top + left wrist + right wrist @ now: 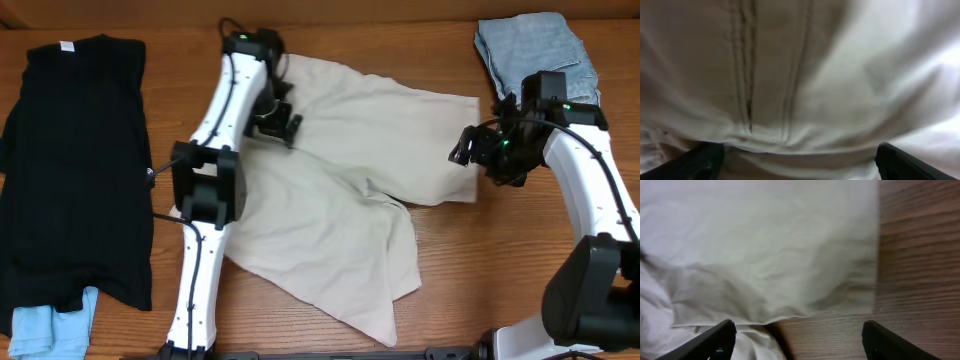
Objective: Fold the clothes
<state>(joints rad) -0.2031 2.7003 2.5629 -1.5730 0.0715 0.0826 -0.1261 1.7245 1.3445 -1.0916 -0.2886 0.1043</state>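
Observation:
The beige khaki shorts (350, 170) lie spread out and rumpled in the middle of the wooden table, one leg reaching toward the front. My left gripper (277, 122) is low over the shorts' upper left part. In the left wrist view its fingers (797, 155) are wide open, with a stitched seam of the shorts (747, 75) filling the frame. My right gripper (468, 150) is at the shorts' right edge. In the right wrist view it (797, 330) is open and empty over the cloth's corner (790, 260) and bare wood.
A large black T-shirt (75, 150) lies at the far left, with a light-blue cloth (50, 325) at its front end. A light-blue denim garment (535, 50) lies at the back right, behind my right arm. Bare wooden table (480, 270) shows at the front right.

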